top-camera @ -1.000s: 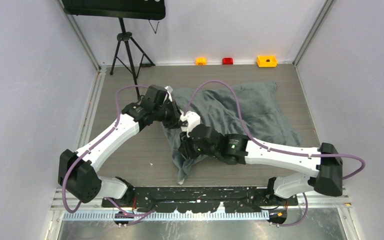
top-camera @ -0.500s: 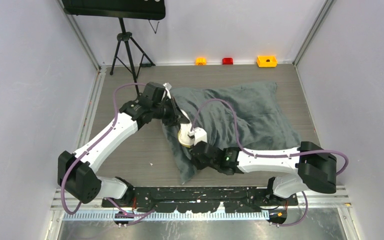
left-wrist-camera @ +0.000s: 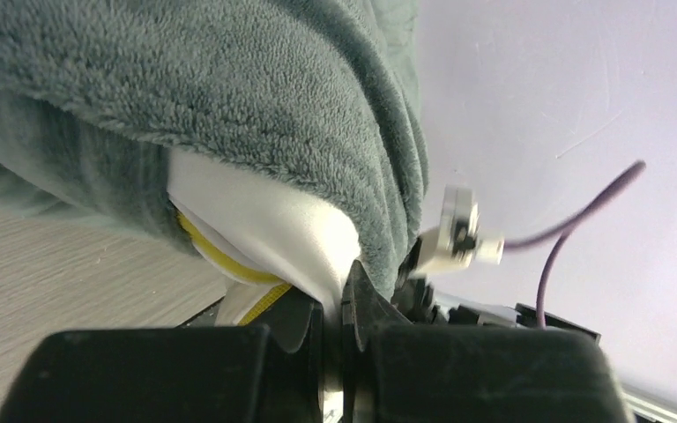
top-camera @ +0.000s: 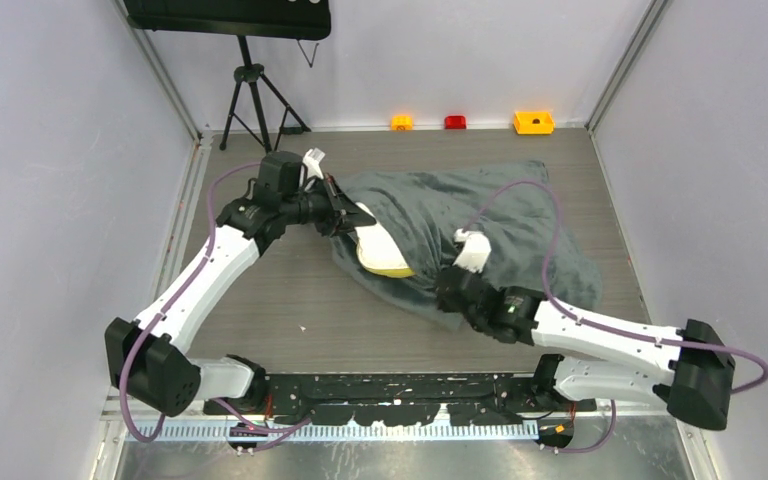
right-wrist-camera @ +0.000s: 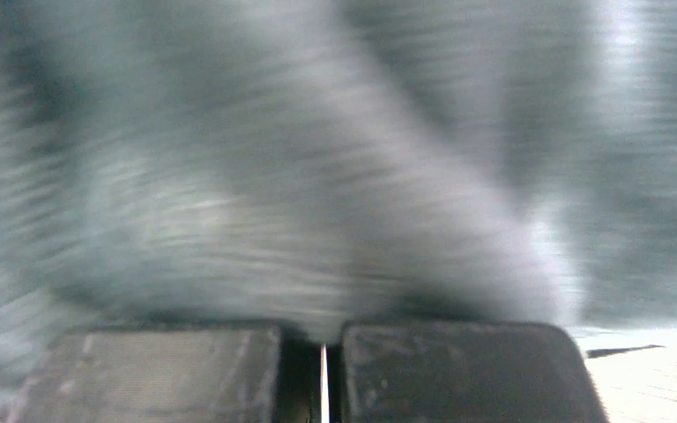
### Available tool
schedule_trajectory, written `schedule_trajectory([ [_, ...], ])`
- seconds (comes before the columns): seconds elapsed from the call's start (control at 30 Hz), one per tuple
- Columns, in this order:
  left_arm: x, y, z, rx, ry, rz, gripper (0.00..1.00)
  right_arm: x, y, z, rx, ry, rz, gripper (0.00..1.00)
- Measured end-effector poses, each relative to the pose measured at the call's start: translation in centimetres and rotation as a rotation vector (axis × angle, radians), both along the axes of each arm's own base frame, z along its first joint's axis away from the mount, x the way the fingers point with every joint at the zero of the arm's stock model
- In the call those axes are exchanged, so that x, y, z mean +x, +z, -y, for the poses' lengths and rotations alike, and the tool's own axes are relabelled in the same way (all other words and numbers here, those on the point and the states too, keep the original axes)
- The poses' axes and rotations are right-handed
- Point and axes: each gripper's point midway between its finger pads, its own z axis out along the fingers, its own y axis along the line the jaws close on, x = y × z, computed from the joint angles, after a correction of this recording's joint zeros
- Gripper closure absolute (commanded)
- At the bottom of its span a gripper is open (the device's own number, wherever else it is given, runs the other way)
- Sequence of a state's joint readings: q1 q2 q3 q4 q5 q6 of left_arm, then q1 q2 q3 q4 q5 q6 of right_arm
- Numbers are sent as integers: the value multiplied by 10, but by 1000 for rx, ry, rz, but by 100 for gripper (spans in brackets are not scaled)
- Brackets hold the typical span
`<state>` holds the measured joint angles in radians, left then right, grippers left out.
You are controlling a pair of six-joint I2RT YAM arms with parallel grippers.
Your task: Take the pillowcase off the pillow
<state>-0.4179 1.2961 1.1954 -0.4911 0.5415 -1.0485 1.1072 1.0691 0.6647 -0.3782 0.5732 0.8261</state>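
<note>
Table (top-camera: 260, 300) of grey wood grain, viewed from above, with two white robot arms reaching in from the bottom edge. At upper left, a black tripod (top-camera: 250, 95) is set on the table top. Just left of centre, the left gripper (top-camera: 348, 215) is pressed together on a corner of the pillow (top-camera: 380, 250). In the left wrist view, that white corner is seen pinched between the black fingers (left-wrist-camera: 293, 322), with a yellow band running along its edge. The exposed end of the pillow pokes out at centre. The rest is covered by the pillowcase (top-camera: 490, 215), a dark grey plush sack spread from centre toward the upper right. At the sack's near edge, right of centre, the right gripper (top-camera: 452, 292) is closed on the grey fabric. The right wrist view is badly blurred, but the jaws are shown almost touching, with plush filling the frame above them. Three small blocks (top-camera: 455, 122), orange, red and yellow, are lined up along the top wall.
</note>
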Motion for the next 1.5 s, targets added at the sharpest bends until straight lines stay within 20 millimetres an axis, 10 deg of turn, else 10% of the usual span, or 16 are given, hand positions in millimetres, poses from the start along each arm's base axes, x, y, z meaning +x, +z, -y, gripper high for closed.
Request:
schedule_trajectory([
  [0.27, -5, 5, -27, -1, 25, 21, 100, 38, 26, 68, 104, -237, -17, 97],
  [0.43, -5, 3, -53, 15, 90, 47, 100, 28, 13, 86, 13, -182, -89, 58],
  [0.63, -7, -6, -52, 25, 67, 54, 100, 0, 28, 50, 66, 107, -174, 16],
  [1.0, -32, -17, -11, 43, -83, 60, 100, -22, 157, -15, 239, 471, 44, 13],
  [1.5, -39, -17, 9, 61, -134, 65, 100, -22, 139, -113, -179, 643, 227, 12],
])
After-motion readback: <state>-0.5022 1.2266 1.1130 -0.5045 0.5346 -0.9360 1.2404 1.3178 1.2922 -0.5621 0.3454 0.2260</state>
